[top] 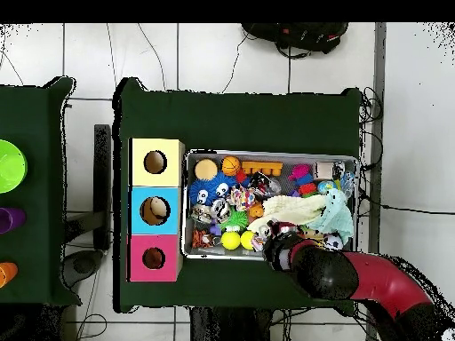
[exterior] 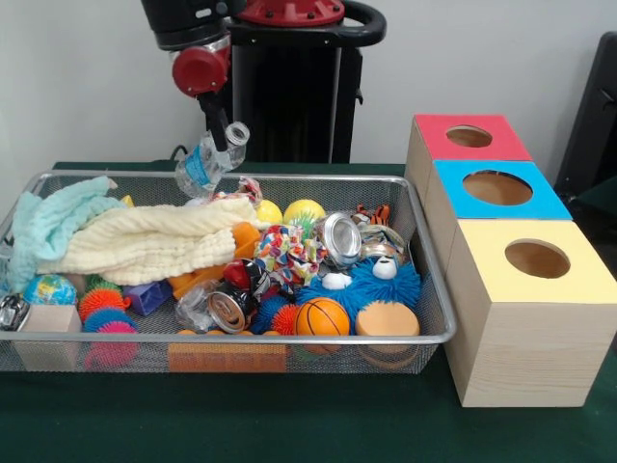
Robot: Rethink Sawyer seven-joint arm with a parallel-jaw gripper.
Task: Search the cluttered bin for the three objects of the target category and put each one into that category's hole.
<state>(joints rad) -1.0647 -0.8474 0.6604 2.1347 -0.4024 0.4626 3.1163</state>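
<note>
Pinching a clear plastic bottle [exterior: 204,164], the hand [exterior: 224,138] hangs above the cluttered bin [exterior: 289,340].

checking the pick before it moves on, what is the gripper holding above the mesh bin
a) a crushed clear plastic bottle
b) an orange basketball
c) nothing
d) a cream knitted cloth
a: in the front view the gripper is shut on a crushed clear plastic bottle with a blue label, lifted over the far rim of the silver wire mesh bin.
</note>
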